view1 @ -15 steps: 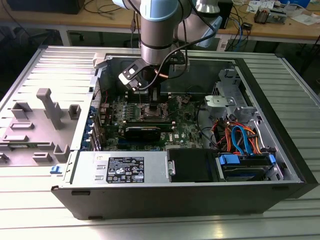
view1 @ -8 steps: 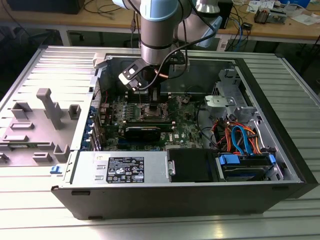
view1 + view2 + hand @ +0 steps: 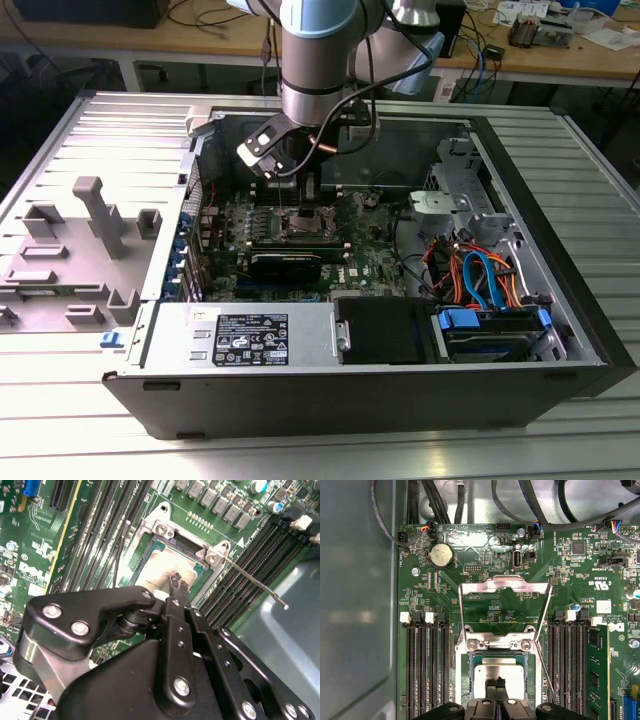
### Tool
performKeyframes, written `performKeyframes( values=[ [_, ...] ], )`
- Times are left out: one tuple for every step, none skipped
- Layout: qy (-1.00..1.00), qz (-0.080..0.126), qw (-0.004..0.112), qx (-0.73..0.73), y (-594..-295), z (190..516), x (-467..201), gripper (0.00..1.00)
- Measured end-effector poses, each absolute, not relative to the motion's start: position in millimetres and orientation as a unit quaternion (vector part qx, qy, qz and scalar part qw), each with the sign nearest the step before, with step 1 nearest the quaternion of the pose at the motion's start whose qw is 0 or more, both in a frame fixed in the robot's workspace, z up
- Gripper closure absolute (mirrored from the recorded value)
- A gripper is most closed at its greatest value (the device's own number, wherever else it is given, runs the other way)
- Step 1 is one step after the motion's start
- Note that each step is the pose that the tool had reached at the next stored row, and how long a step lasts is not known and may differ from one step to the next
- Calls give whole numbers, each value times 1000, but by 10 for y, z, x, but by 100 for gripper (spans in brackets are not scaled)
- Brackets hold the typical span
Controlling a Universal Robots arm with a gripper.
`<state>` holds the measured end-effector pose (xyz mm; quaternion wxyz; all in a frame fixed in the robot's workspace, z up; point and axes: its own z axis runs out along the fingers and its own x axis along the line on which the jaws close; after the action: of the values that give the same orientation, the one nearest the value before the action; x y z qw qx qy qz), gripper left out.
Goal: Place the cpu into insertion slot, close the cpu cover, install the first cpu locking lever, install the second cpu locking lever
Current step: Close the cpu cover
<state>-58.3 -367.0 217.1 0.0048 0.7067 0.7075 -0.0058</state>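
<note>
Found the cpu (image 3: 512, 674) lying flat in the insertion slot (image 3: 464, 680), silver-grey top up, square to the socket walls and, by the look of it, seated. Saw the end effector (image 3: 496, 682) directly above it, closed, fingertips (image 3: 491, 683) drawn to a narrow slit with nothing clamped between them. Judged the chip to lie straight ahead of those tips along the tool's own axis, tips aimed at the middle of the metal top. Could not settle between touching and hanging just clear.

Noted the cpu cover (image 3: 504, 586) hinged open at the socket edge carrying the two screws, window frame tipped away from the chip toward the coin cell battery (image 3: 440, 555), green board visible through the window. Took the covering step as not yet done.

Picked out a locking lever (image 3: 252, 582) in the second wrist view: a thin wire rod, unlatched, running from a socket corner across the memory slots (image 3: 265, 550) toward the grey case wall.

Further out, in the exterior view, placed the arm (image 3: 318, 60) reaching down into the open computer case (image 3: 560, 330), over the motherboard (image 3: 370, 265), with orange and blue drive cables (image 3: 480, 280) well off to the exterior view's right. Found the case resting on the ribbed metal counter (image 3: 60, 420).
</note>
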Motion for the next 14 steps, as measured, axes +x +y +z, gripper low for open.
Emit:
performKeyframes(
  values=[
    [707, -6, 5, 707, -3670, 2171, -583, 89],
    [708, -6, 5, 707, -3670, 2172, -583, 89],
    [708, -6, 5, 707, -3670, 2172, -583, 89],
    [708, -6, 5, 707, -3671, 2172, -566, 89],
    [708, -6, 5, 707, -3671, 2171, -538, 89],
    [707, -6, 5, 707, -3671, 2171, -526, 89],
    [707, -6, 5, 707, -3670, 2172, -526, 89],
    [707, -6, 5, 707, -3670, 2177, -526, 89],
    [707, -6, 5, 707, -3670, 2186, -525, 89],
    [707, -6, 5, 707, -3670, 2199, -525, 89],
    [707, -6, 5, 707, -3670, 2221, -525, 89],
    [708, -6, 5, 707, -3670, 2242, -525, 89],
    [708, -6, 5, 707, -3670, 2242, -525, 89],
    [707, -6, 5, 707, -3670, 2242, -525, 89]
  ],
)
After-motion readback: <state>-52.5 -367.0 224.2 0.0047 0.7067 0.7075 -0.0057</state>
